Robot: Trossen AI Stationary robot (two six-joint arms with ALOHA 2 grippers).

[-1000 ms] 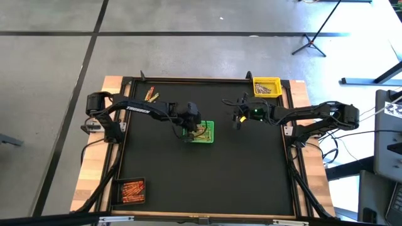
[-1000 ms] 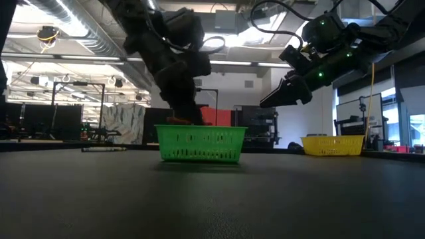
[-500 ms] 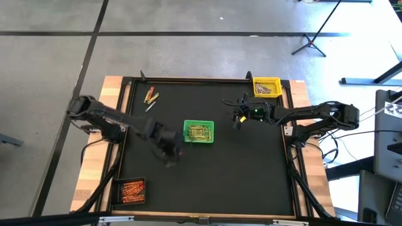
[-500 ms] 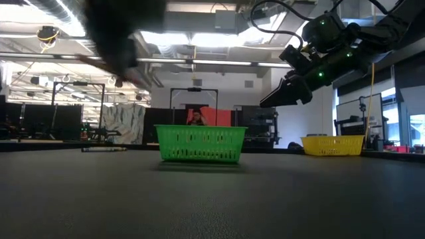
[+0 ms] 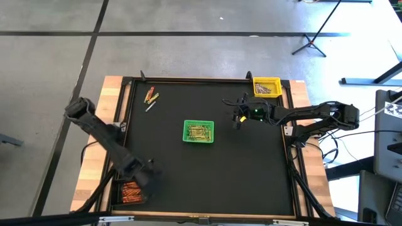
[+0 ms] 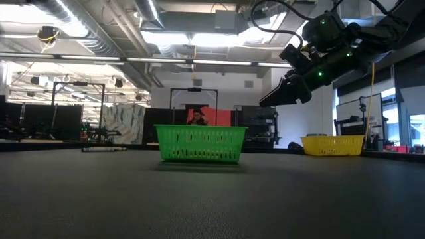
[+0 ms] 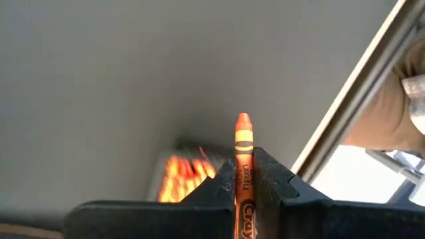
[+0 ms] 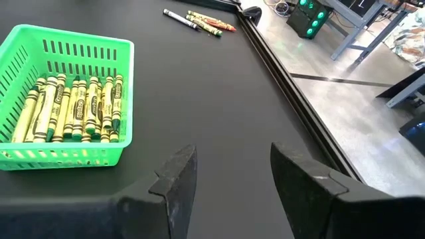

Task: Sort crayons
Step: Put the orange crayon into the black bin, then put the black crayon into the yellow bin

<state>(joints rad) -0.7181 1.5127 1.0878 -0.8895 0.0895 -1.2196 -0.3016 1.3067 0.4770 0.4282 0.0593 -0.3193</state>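
Note:
My left gripper (image 5: 146, 177) hangs at the near left corner, just above the black basket (image 5: 130, 191) of orange crayons (image 7: 182, 178), and is shut on one orange crayon (image 7: 243, 156). My right gripper (image 5: 237, 120) waits open in the air to the right of the green basket (image 5: 198, 132), which holds several green crayons (image 8: 73, 109). A few loose crayons (image 5: 151, 96) lie on the mat at the far left. The left gripper is out of the low view. My left gripper pinches the orange crayon between its two fingers, which grip its wrapped shaft (image 7: 243, 174). The crayon lies along the fingers, and its pointed end (image 7: 243, 126) sticks out past the fingertips. The fingers point steeply down. The crayon is lifted clear of the table.
A yellow basket (image 5: 266, 86) with a few crayons stands at the far right corner. A raised frame (image 5: 292, 163) runs round the black mat. Bare mat lies between the green basket and the near edge.
My left gripper has swung from over the green basket toward the table's near left corner, rising a little and rolling its wrist, with the orange crayon still between its fingers. It has left the low view.

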